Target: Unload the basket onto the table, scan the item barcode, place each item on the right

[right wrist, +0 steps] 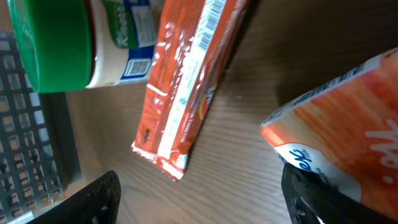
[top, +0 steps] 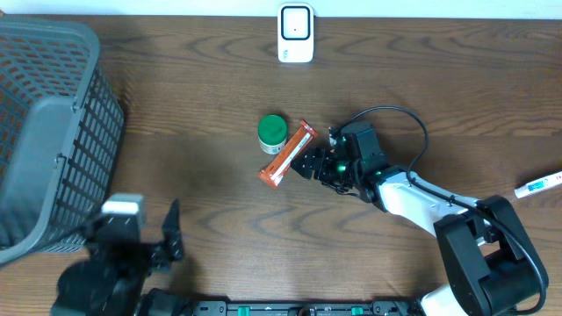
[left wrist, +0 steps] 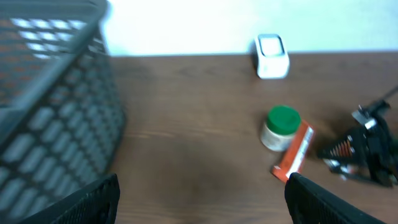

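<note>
Dark wood tabletop [top: 202, 132]. The orange packet [top: 287, 154] lies flat and slanted, just beside a green-lidded jar [top: 272, 132]. My right claw [top: 307, 164] sits close at the packet's other side, released, not gripping it. My left claw [left wrist: 199, 208] is also spread, well apart.

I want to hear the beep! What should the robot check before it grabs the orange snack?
1. Right claw open: ok.
2. Orange packet close in front of that claw: ok.
3. Barcode showing on the packet: ok.
4. Packet free of the green-lidded jar: not ok, the jar sits right beside it.
5. Scanner uncovered: ok.
6. Left claw open, far off: ok.
</note>
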`<action>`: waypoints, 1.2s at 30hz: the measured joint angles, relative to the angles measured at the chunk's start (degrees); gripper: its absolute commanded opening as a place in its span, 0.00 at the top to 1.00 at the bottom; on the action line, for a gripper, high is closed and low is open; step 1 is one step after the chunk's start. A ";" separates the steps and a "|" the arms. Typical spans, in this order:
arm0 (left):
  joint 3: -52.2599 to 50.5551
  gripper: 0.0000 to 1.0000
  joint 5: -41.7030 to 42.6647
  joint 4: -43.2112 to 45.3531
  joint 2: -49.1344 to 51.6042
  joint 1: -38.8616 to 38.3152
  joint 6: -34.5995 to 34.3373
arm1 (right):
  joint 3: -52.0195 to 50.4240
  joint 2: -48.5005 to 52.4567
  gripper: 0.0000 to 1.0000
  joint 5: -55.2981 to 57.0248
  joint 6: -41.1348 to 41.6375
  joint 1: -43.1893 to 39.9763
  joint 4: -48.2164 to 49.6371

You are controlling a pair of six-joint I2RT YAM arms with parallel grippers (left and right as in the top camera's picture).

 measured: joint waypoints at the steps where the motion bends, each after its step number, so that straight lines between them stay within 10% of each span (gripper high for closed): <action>1: 0.00 0.15 1.31 0.74 2.23 0.00 -0.02 | 0.09 0.00 0.22 -0.09 -0.63 -0.15 -0.52; 15: 0.00 0.15 18.49 14.32 31.85 0.00 0.00 | -0.26 -3.54 0.42 -3.43 -7.80 -4.90 -8.92; 23: 0.00 0.15 26.08 19.10 38.69 0.00 0.00 | -0.26 -15.67 0.11 -6.08 -11.23 -8.81 -15.08; 36: 0.00 0.15 27.15 21.49 41.59 0.66 -0.02 | 0.09 -17.66 0.01 -3.78 -16.72 -9.03 -21.81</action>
